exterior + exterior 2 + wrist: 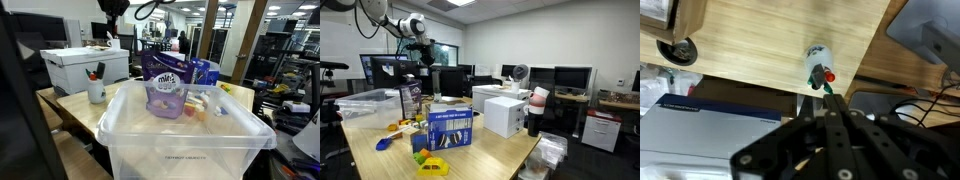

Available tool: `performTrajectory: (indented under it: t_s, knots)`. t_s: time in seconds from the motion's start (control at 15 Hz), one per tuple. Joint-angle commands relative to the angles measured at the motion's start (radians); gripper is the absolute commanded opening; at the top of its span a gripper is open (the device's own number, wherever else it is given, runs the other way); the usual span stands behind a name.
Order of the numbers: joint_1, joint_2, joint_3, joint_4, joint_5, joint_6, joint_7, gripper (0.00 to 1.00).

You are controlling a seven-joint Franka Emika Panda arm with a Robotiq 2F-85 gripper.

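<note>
Gripper (832,108): jaws pressed together, holding nothing. Cup (816,58): well below, ahead of the fingertips, upright on table (750,45), long axis vertical.

The cup (96,94) is small, white and round. It stands upright on the wooden worktop (75,112), and pens (96,72) stick up out of its mouth. In an exterior view it stands at 9 o'clock from the clear bin (180,155), just in front of the white box (85,65). The wrist view shows it from above, with a red and a green pen leaning toward 5 o'clock. There it sits near the worktop's edge, at 12 o'clock from the gripper (832,100) and apart from it.
</note>
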Motion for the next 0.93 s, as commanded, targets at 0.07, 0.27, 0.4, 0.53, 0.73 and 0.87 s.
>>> performTrajectory:
  t_s: [0.07, 0.27, 0.4, 0.53, 0.73, 0.87]
  knots:
    - [-0.06, -0.125, 0.027, -0.207, 0.124, 0.028, -0.088, 0.34]
    - [-0.094, -0.14, 0.053, -0.22, 0.227, -0.099, -0.213, 0.42]
    - [-0.063, -0.089, 0.032, -0.158, 0.184, -0.084, -0.152, 0.51]
    - [-0.065, -0.091, 0.031, -0.156, 0.189, -0.098, -0.161, 0.41]
    - [-0.063, -0.088, 0.032, -0.155, 0.189, -0.096, -0.16, 0.51]
    - [-0.062, -0.087, 0.032, -0.155, 0.189, -0.096, -0.16, 0.51]
